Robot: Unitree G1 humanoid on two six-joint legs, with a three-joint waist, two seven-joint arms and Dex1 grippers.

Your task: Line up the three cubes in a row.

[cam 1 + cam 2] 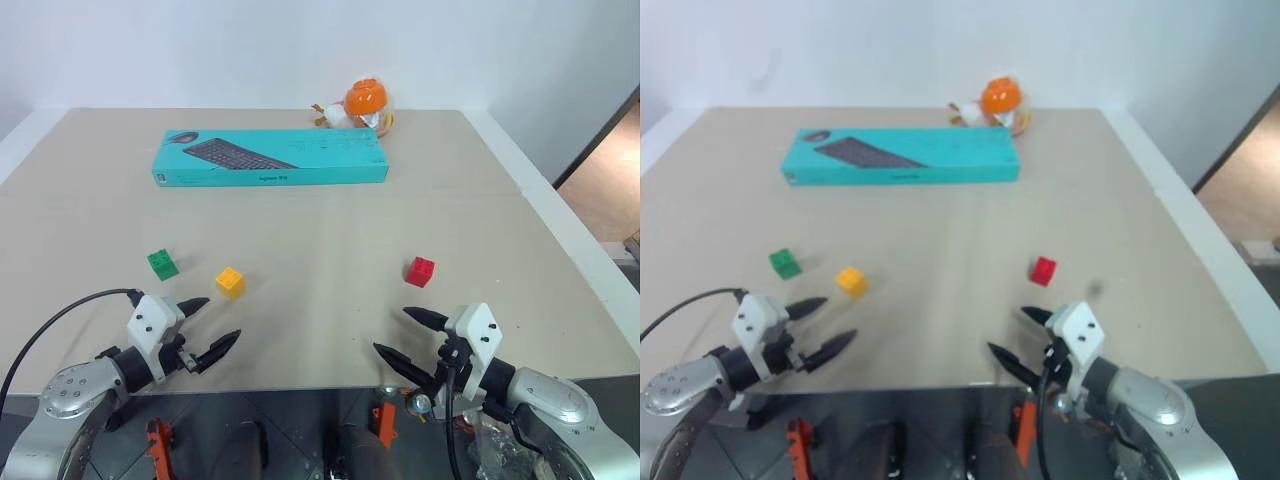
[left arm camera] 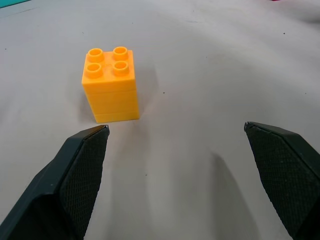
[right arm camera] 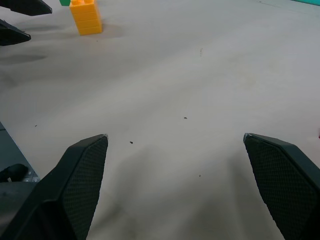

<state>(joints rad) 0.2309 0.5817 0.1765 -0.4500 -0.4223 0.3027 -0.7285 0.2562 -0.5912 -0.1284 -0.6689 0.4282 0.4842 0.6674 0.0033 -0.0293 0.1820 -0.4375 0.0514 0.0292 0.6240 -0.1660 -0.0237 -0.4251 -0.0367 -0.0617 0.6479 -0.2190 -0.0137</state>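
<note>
Here both tools are released, with the fingers spread wide and nothing between them. The left tool [image 1: 212, 323] hangs over the near edge of the beige surface [image 1: 320, 240], and the right tool [image 1: 408, 336] hangs over the same edge, well apart from the left one.

The yellow cube [image 1: 230, 282] stands upright on the surface just ahead of the left tool, a little toward the right tool. In the left wrist view this cube [image 2: 110, 84] is near the tip of one finger [image 2: 82, 165] but does not touch it, and its four studs point up. The green cube [image 1: 162, 264] sits near the yellow one, on the side away from the right tool and slightly farther from the left tool. The red cube [image 1: 420, 271] lies ahead of the right tool, near to it but apart, and well apart from the other two cubes. So the three cubes are not in one row; the yellow and green make a pair and the red is alone.

Far beyond both tools a long teal keyboard box [image 1: 270, 157] lies flat, and an orange round toy [image 1: 363, 105] stands just behind its end on the right tool's side.
</note>
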